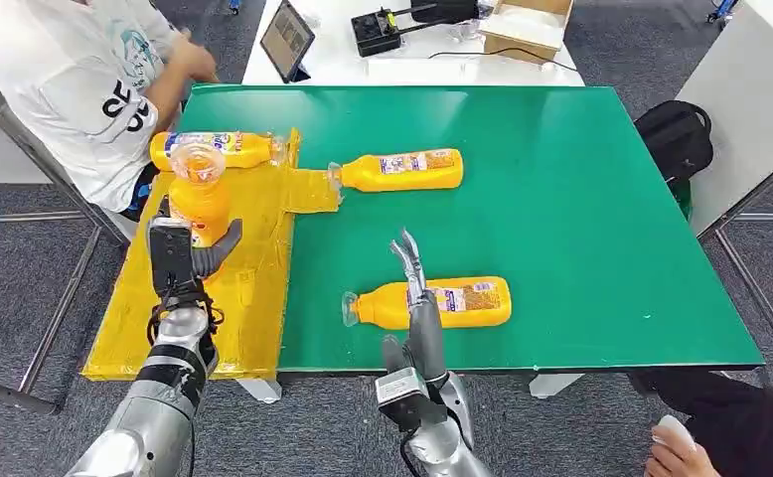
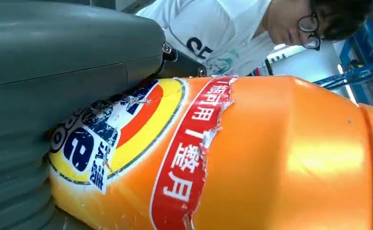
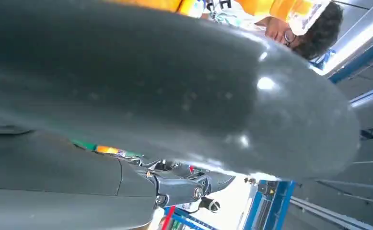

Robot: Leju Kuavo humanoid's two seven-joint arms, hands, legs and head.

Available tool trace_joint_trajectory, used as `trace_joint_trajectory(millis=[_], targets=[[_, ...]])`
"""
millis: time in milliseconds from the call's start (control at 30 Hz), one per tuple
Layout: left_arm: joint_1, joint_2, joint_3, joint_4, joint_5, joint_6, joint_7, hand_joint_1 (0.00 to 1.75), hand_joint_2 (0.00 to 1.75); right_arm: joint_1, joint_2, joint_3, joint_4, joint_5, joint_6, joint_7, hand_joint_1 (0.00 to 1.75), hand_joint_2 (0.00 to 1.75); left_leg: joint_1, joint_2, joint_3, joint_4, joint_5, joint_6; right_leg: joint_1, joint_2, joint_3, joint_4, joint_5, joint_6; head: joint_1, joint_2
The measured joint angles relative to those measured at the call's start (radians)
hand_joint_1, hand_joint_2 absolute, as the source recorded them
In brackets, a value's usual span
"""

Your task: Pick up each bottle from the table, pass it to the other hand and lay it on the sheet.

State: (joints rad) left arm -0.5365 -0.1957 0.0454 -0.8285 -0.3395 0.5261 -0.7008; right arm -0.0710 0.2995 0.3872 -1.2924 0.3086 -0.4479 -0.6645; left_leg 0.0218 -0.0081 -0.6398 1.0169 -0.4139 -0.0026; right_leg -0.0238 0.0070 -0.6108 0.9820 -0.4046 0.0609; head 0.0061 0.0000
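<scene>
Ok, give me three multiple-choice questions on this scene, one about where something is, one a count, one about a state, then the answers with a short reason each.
1. Where does the yellow sheet lie?
A. on the green table's left end
B. on the floor
C. on the white table

2. How many orange bottles are there in all?
A. two
B. four
C. six

3. What is the left hand doing?
A. hanging open
B. holding a bottle upright
C. pressing the tablet

Answers:
1 A, the sheet covers the table's left end.
2 B, one held bottle, one lying bottle on the sheet, one at the sheet's edge, one near the right hand at.
3 B, the held bottle's clear cap faces up over the sheet.
</scene>
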Motion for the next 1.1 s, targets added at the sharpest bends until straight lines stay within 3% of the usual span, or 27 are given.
trace_joint_trajectory(millis=[400,567,600,733,900,1100], targets=[[-0.010,0.008,0.008,0.019,-0.008,0.007,0.002,1.75,1.75,0.004,-0.003,0.000,-0.009,-0.005,-0.006,0.000,0.00,0.00,0.000,0.000,0.000,0.000,0.000,0.000,0.000,0.000,0.000,0.000,0.000,0.000,0.001,0.000],[-0.057,0.029,0.010,0.170,-0.260,0.140,0.137,1.75,1.75,0.023,-0.006,-0.009,-0.099,-0.118,-0.127,0.000,0.00,0.00,0.000,0.000,0.000,0.000,0.000,0.000,0.000,0.000,0.000,0.000,0.000,0.000,0.001,0.000],[-0.064,0.037,0.012,0.199,-0.344,0.157,0.178,1.75,1.75,0.024,-0.007,-0.015,-0.112,-0.126,-0.127,0.000,0.00,1.75,0.000,0.002,0.000,0.000,0.000,0.000,0.000,0.001,0.000,0.000,0.000,0.000,0.001,0.000],[-0.078,0.069,0.051,0.261,-0.748,0.170,0.359,1.75,1.75,0.024,-0.008,-0.030,-0.135,-0.122,-0.116,0.000,0.00,1.75,0.000,0.003,0.000,0.000,0.000,0.000,0.000,0.001,0.000,0.000,0.000,0.000,0.000,0.000],[-0.107,0.108,0.055,0.368,-1.030,0.161,0.538,1.75,1.75,0.017,-0.007,-0.031,-0.130,-0.132,-0.104,0.000,0.00,1.75,0.000,0.002,0.000,0.000,0.000,0.000,0.000,0.001,0.000,0.000,0.000,0.000,0.001,0.000],[-0.118,0.134,0.018,0.456,-1.114,0.155,0.587,1.75,1.75,0.010,-0.007,-0.035,-0.105,-0.143,-0.093,0.000,0.00,1.75,0.000,0.001,0.000,0.000,0.000,0.000,0.000,0.000,0.000,0.000,0.000,0.000,0.001,0.000]])
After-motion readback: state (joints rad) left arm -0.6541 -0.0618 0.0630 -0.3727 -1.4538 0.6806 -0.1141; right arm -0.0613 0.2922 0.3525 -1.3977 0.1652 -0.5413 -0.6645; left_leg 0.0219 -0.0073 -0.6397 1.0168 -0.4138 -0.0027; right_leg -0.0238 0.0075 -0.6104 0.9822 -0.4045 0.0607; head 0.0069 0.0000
